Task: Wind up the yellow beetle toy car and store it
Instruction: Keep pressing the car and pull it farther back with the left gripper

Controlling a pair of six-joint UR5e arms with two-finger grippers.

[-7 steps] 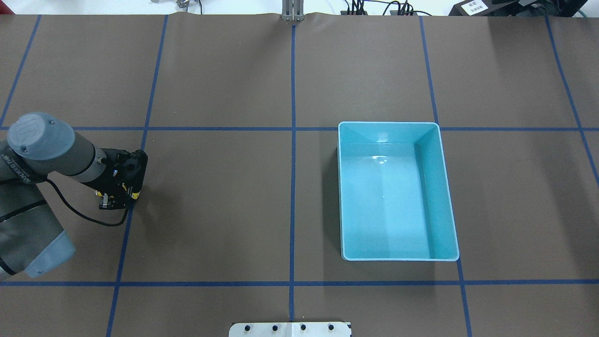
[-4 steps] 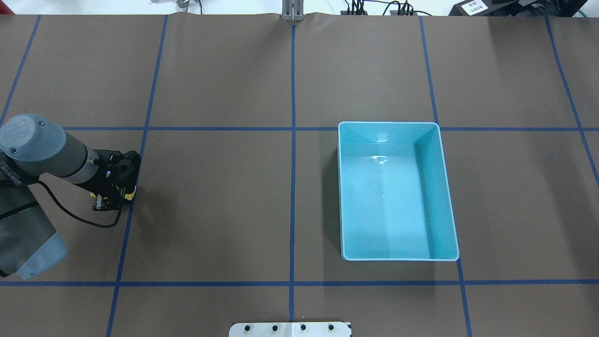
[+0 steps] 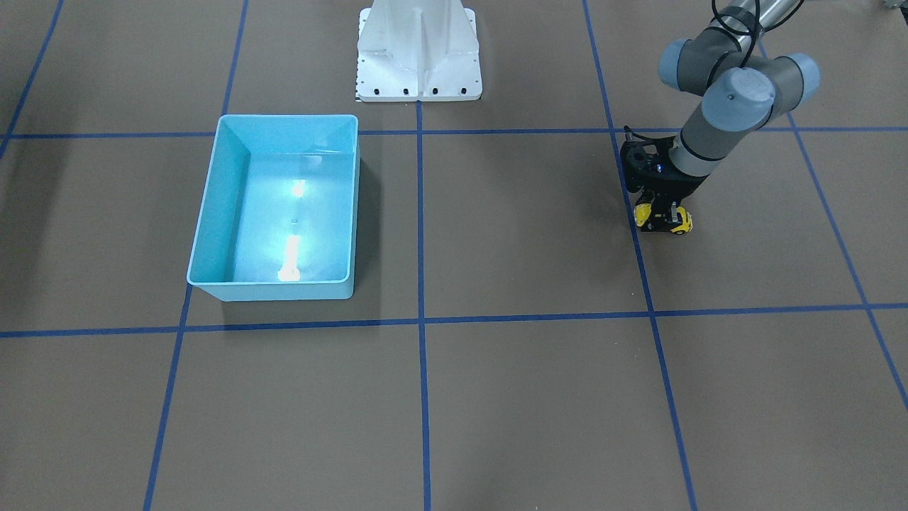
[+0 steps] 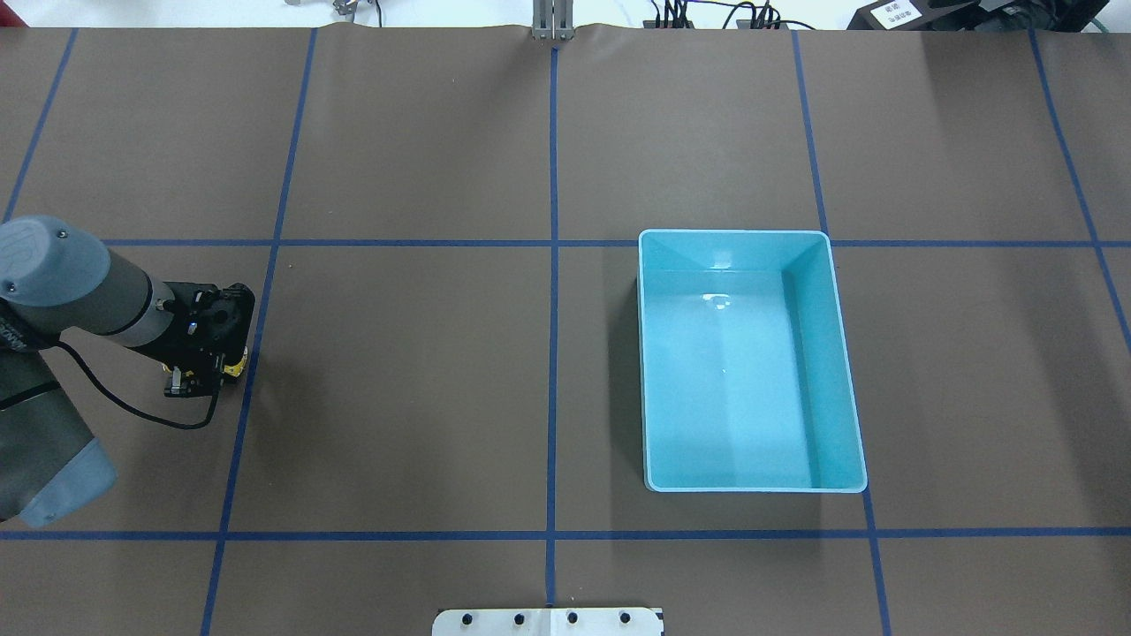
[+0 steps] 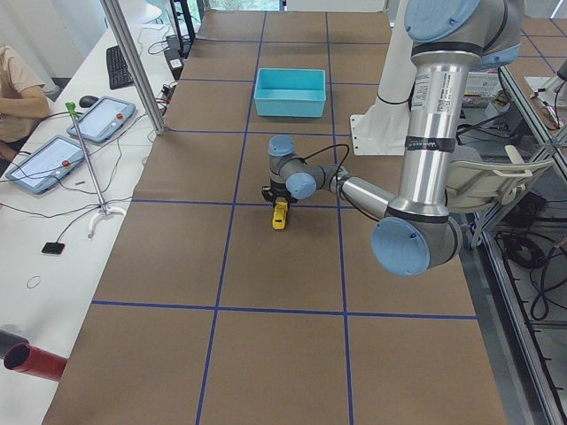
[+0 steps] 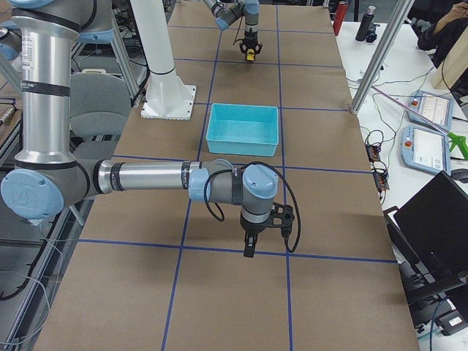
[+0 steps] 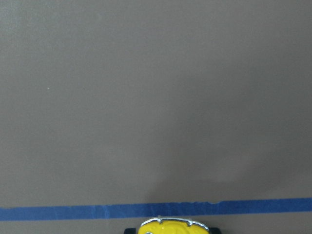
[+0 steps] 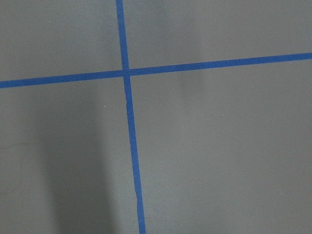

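The yellow beetle toy car (image 3: 679, 224) sits low on the brown table at the robot's left, between the fingers of my left gripper (image 3: 662, 221). The gripper points down and is shut on the car. From overhead only a yellow edge of the car (image 4: 235, 367) shows under the left gripper (image 4: 205, 378). The left wrist view shows the car's yellow end (image 7: 173, 226) by a blue tape line. The light blue bin (image 4: 835, 371) stands far off to the right and holds nothing. My right gripper (image 6: 249, 247) shows in the exterior right view; I cannot tell whether it is open.
Blue tape lines (image 4: 552, 353) divide the brown table into squares. The white robot base plate (image 3: 418, 50) is at the table's near edge. Operators' tablets and cables (image 5: 80, 142) lie on a side table beyond the far edge.
My left gripper has slid slightly leftward in the overhead view, beside the blue tape line, with the car still in it. The bin has not moved.
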